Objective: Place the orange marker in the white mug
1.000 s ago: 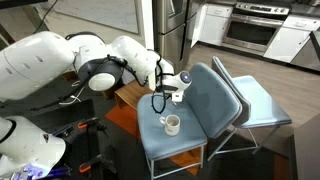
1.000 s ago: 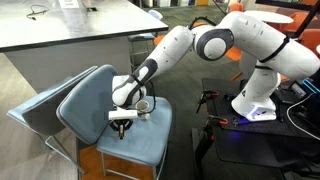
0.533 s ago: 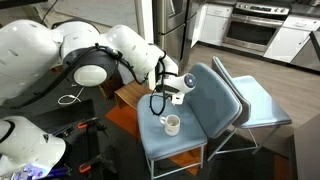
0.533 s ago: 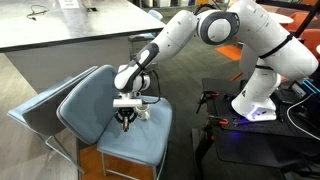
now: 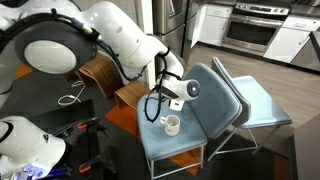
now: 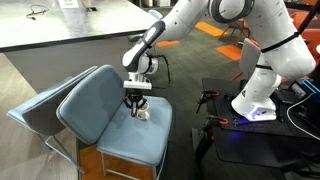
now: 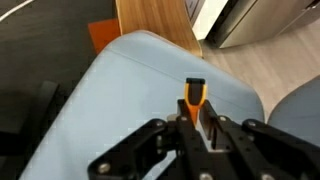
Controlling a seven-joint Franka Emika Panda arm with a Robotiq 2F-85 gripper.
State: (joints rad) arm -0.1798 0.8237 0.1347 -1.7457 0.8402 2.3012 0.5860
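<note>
Gripping the orange marker (image 7: 195, 99), your gripper (image 7: 197, 128) fills the bottom centre of the wrist view. Its dark fingers are closed in on the marker's lower part from both sides. The marker stands upright in the frame with a dark tip at its top end. Behind it, the blue chair seat (image 7: 120, 110) spans most of the view. The white mug does not appear in this view.

Beyond the seat's far edge, a wooden table (image 7: 150, 20) sits at top centre, with pale floor to its right.

In an exterior view the gripper (image 6: 138, 100) hangs fingers-down at frame centre, just left of the white mug (image 6: 142, 112). The mug stands upright on the seat, near the middle of the seat's width. Whether the fingertips are touching the mug's rim cannot be told. The marker is too small to make out here.

In an exterior view the mug (image 5: 172, 124) sits just below centre on the seat, with the wrist above and slightly right of it. A second blue chair (image 5: 255, 100) stands right of centre. Farther back, an oven (image 5: 255, 25) occupies the upper right.
</note>
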